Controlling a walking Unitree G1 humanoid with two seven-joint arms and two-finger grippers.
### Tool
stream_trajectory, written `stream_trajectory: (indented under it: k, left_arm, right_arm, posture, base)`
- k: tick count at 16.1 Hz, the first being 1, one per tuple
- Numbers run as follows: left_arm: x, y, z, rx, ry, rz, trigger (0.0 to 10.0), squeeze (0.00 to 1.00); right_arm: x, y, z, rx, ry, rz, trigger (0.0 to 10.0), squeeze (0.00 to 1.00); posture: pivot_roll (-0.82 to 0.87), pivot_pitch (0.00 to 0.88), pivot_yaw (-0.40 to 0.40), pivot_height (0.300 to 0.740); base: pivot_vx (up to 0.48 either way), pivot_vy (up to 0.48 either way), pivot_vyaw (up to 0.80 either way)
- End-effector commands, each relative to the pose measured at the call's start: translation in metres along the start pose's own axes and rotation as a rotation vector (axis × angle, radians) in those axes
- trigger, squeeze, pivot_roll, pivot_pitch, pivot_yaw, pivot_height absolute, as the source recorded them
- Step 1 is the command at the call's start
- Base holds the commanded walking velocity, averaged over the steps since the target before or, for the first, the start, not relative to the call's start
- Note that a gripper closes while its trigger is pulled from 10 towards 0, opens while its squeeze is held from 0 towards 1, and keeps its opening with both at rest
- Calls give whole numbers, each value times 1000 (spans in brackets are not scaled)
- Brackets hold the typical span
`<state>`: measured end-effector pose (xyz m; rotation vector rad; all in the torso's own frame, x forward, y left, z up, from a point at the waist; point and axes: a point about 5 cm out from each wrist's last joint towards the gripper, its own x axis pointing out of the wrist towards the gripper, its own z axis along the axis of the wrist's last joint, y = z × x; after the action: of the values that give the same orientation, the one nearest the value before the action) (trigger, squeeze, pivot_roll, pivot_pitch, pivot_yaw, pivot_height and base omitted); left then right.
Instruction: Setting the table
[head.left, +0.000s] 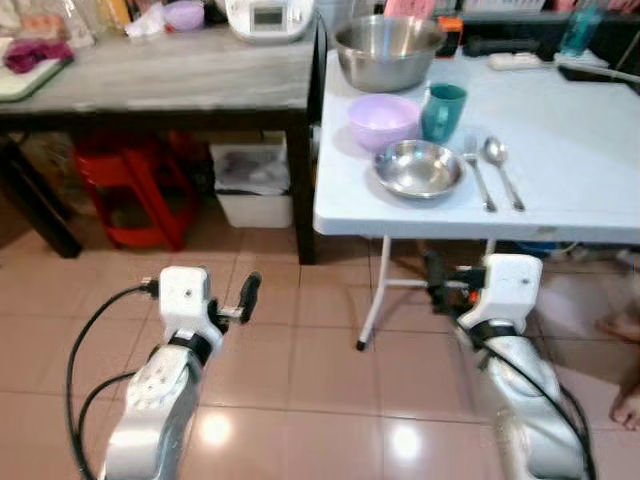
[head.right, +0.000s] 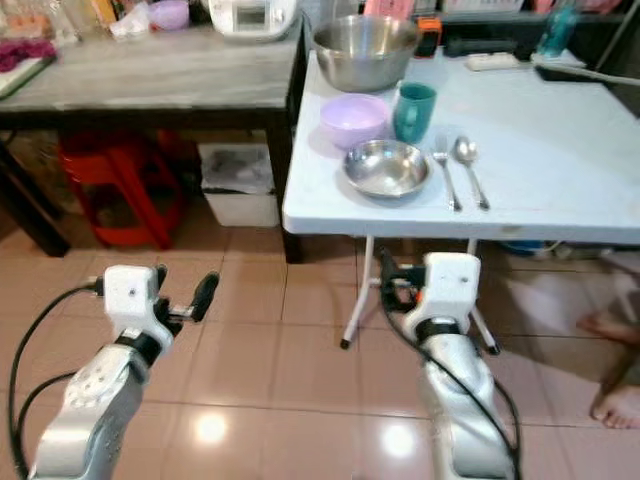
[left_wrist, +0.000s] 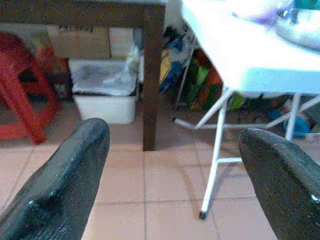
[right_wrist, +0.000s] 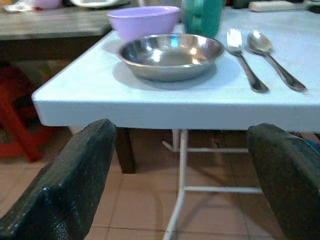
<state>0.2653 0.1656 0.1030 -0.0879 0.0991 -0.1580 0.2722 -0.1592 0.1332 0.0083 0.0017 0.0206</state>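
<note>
On the white folding table (head.left: 560, 205), a shallow steel dish (head.left: 418, 168) sits near the front left corner. Behind it stand a lilac bowl (head.left: 382, 120) and a teal cup (head.left: 442, 112). A fork (head.left: 478, 172) and a spoon (head.left: 502, 170) lie side by side to the dish's right. A large steel mixing bowl (head.left: 388, 50) stands at the back. Both arms are held at about table-top height over the tiled floor, in front of the table. My left gripper (left_wrist: 175, 135) is open and empty, facing the table's legs. My right gripper (right_wrist: 182, 131) is open and empty, just in front of the table's front edge.
A dark wooden table (head.left: 160, 75) with a grey top stands to the left, close to the white one. Under it are a red stool (head.left: 135, 195) and a white bin (head.left: 252, 185). The folding table's white leg (head.left: 375, 295) stands between my arms. A person's foot (head.left: 630, 405) is at the right.
</note>
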Motion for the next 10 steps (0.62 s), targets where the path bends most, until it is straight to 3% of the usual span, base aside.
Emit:
stream_trajectory:
  k: [1,4,10]
  left_arm:
    - [0,1,3,4,-7,0,10000,0]
    - [1,0,3,6,-10,1,10000,0]
    - [1,-5,11,-41,-62,-45,10000,0]
  right_arm:
    - [1,-2,4,-20,-25,-10,10000,0]
    - [2,-2,5,-7,-25,0,10000,0]
    - [0,6,8,-8,-29,52,10000,0]
  posture:
    - [-121,103,73,740]
    - [-122,104,74,740]
    - [-128,106,75,740]
  base:
    - [0,-480,0]
    - [0,-480,0]
    - [0,0,0]
